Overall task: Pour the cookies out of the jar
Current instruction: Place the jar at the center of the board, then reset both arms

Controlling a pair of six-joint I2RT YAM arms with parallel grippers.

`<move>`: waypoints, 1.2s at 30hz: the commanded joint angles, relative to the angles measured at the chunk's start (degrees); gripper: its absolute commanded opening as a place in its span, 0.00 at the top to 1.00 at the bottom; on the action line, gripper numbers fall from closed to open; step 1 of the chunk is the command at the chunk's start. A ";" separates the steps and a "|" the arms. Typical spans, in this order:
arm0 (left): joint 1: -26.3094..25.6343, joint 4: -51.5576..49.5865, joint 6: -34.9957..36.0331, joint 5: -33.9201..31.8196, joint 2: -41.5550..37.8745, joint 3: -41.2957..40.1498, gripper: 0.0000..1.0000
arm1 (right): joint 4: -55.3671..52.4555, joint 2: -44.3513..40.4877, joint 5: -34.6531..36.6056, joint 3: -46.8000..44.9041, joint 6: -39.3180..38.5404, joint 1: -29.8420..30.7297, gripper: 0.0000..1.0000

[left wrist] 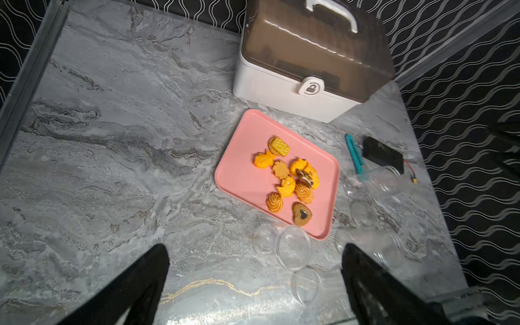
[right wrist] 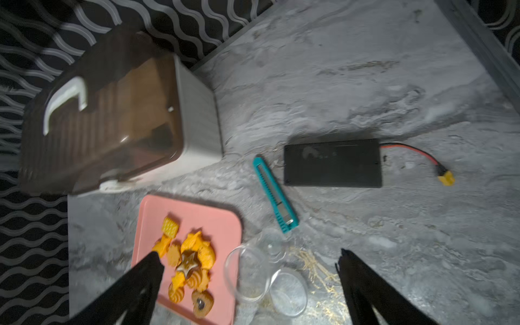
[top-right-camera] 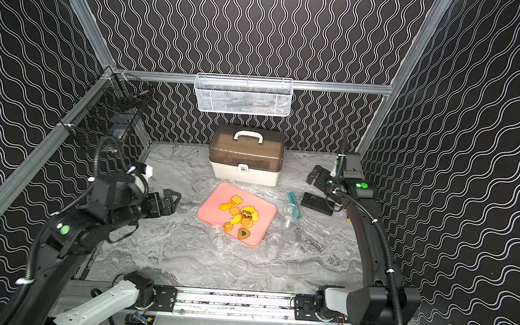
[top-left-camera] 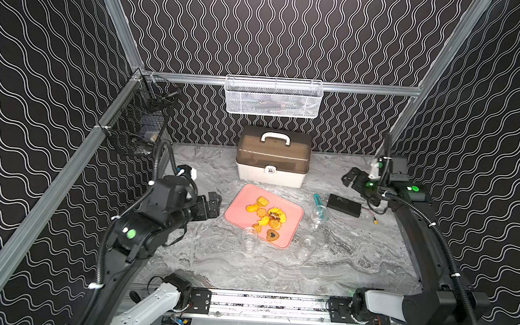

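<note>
**Marble-pattern table** [top-left-camera: 215,259]: the work surface; everything below sits on it.

**Storage box** [top-left-camera: 272,161]: white base, brown see-through lid, white handle. It stands at the far edge, centre, with the latch facing the near side.

**Left gripper** [top-left-camera: 215,203]: over the table just left of the tray, tips toward it. The jaws are spread wide and hold nothing. In the left wrist view the fingers [left wrist: 152,270] stand apart.

**Right gripper** [top-left-camera: 349,177]: far right, beyond the black pack. The jaws are also wide and empty; fingers [right wrist: 146,270] well apart.

**Pink tray** [top-left-camera: 240,208]: in front of the box. Its long axis is skewed, running from far left to near right.

**Black pack** [top-left-camera: 344,205]: right of the tray, with a red lead and a yellow plug.

**Clear jars:** all three look empty. Their rims show as circles, but I cannot tell if they stand upright.
- The near-left jar [top-left-camera: 249,238] is just beside the tray's near edge.
- The right jar [top-left-camera: 319,216] is just right of the tray.
- The near-right jar [top-left-camera: 307,248] is off the tray's near-right corner.

**Clear discs** [top-left-camera: 270,269]: two, flat on the table, nearer than the jars.

**Teal utility knife** [top-left-camera: 317,199]: between the tray and the pack. Its long axis runs far to near.

**Cookies** [top-left-camera: 266,216]: all on the tray, over its middle and right.
- The cluster's long axis runs across the tray's short side.
- The square waffle [top-left-camera: 262,201] is at the far end.
- The brown heart [top-left-camera: 272,235] is at the near end.
</note>
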 commanded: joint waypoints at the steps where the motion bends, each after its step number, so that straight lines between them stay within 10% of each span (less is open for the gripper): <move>1: -0.05 12.26 2.65 -5.63 2.43 -4.70 0.01 | 9.80 1.07 -8.02 -4.82 -1.69 -7.32 0.00; 16: 3.65 47.52 14.91 -23.54 3.65 -28.55 0.01 | 54.67 4.32 3.01 -36.50 -7.67 -9.35 0.00; 36: 12.25 87.91 31.48 -10.32 21.30 -46.07 0.02 | 73.36 9.06 1.49 -43.95 -13.55 -8.81 0.00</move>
